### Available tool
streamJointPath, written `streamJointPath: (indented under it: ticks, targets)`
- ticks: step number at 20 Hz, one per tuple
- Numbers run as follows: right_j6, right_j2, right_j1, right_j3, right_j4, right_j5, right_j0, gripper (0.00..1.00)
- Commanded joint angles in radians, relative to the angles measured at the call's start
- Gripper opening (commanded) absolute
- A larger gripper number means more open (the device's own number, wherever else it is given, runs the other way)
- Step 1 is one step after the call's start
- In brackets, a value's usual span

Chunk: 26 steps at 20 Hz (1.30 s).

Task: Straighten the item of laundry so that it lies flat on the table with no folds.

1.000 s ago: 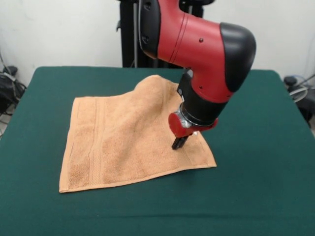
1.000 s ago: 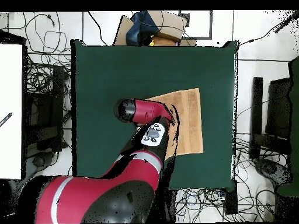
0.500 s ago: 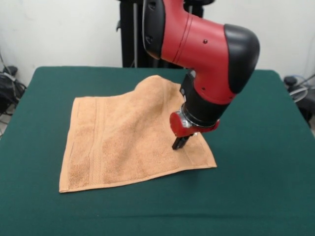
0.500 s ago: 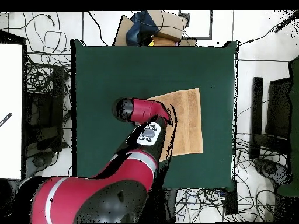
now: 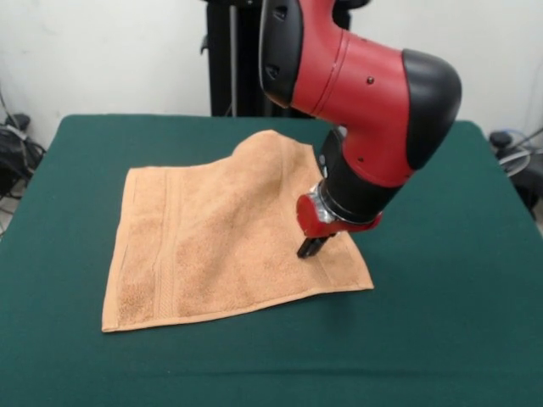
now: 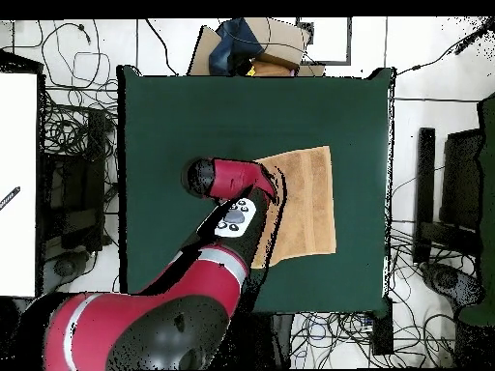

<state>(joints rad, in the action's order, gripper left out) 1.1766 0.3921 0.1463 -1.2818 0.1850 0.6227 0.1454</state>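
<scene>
Front view: green bench (image 5: 441, 339) fills the lower frame. At centre-left lies the orange-brown towel (image 5: 212, 246), flat near its front edge, humped at its far corner. End effector (image 5: 309, 248), centre-right, tips on the towel's right part; it is closed.

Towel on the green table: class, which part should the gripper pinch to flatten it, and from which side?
Probably the raised far corner of the towel, pinched from above and drawn outward: that corner humps up while the other edges lie flat on the table.
</scene>
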Motion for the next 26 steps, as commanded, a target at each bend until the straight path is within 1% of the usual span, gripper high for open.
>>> streamJointPath:
  ticks: [1,5,14,22,26]
  targets:
    - [0.383,-0.172,-0.169,0.167,0.146,-0.234,0.045,0.0]
    - [0.408,-0.163,-0.179,0.194,0.149,-0.214,0.051,0.0]
    - [0.437,-0.173,-0.175,0.208,0.146,-0.197,0.049,0.0]
    - [0.489,-0.15,-0.192,0.258,0.181,-0.156,0.064,0.0]
    - [0.497,-0.147,-0.19,0.263,0.195,-0.146,0.068,0.0]
